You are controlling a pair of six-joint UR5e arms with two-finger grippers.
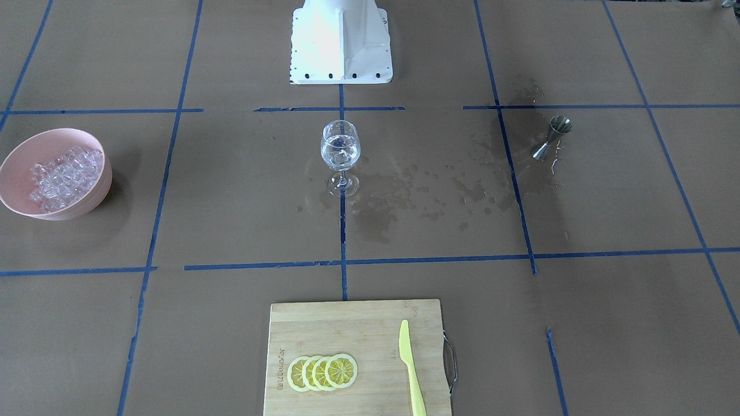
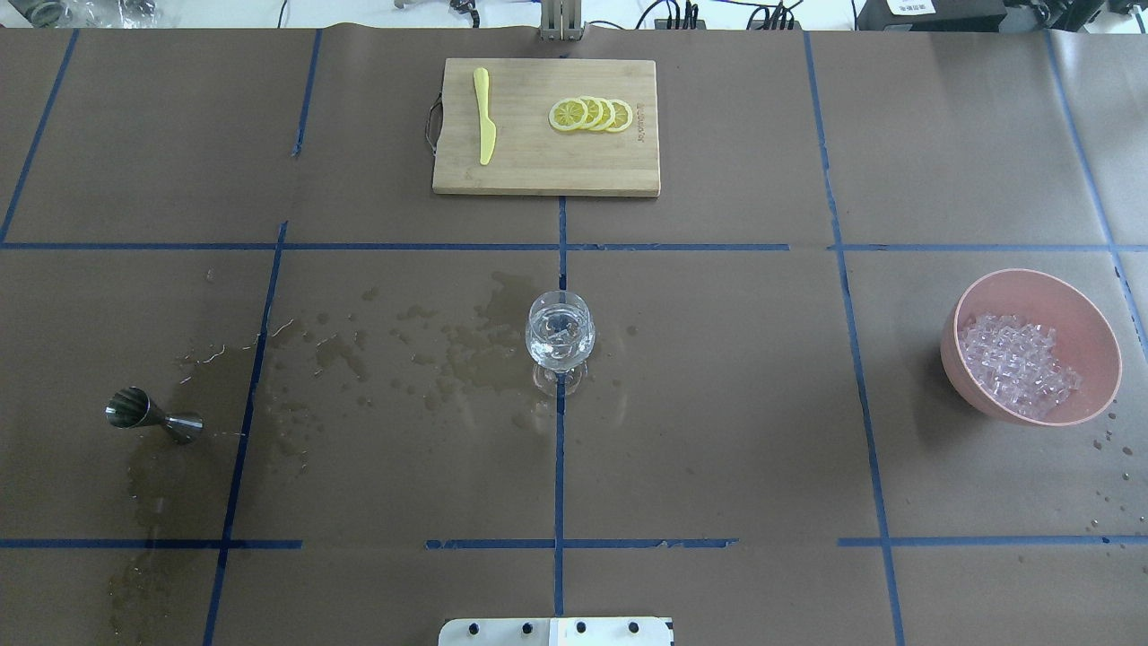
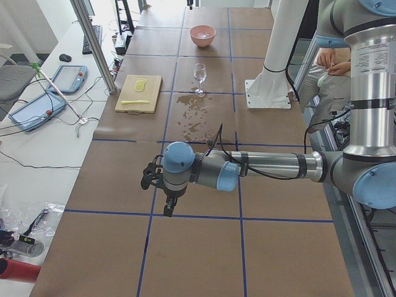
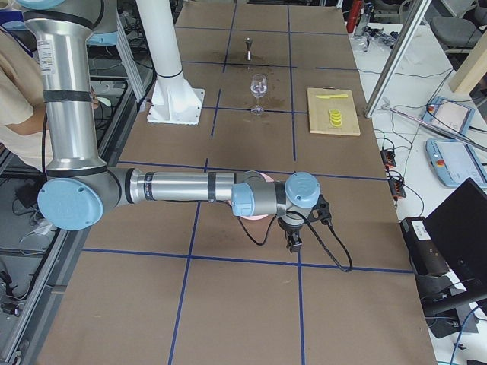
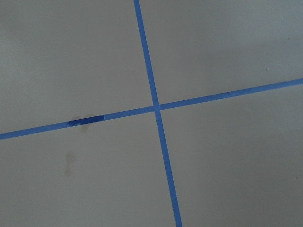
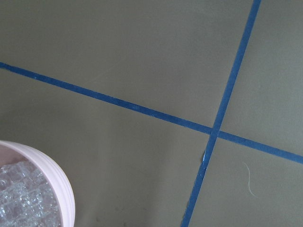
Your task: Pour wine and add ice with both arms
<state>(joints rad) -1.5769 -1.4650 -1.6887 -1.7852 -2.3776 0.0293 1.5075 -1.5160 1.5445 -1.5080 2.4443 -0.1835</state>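
A wine glass (image 1: 340,151) stands at the table's middle, also in the overhead view (image 2: 560,336); it holds clear cubes and some clear liquid. A pink bowl (image 2: 955,354) of ice (image 2: 1018,363) sits on the robot's right, with its ice (image 1: 60,179) also seen from the front. A steel jigger (image 2: 152,414) stands on the robot's left. My left gripper (image 3: 166,204) hovers over bare table, far from the glass. My right gripper (image 4: 293,242) hangs just past the bowl, whose rim (image 6: 57,175) shows in its wrist view. Both grippers are open.
Wet spill patches (image 2: 404,350) spread between jigger and glass. A bamboo cutting board (image 2: 538,170) at the far edge carries lemon slices (image 2: 592,114) and a yellow knife (image 2: 484,126). The white pedestal (image 1: 341,46) stands at the robot's side. A person (image 3: 331,62) stands behind it.
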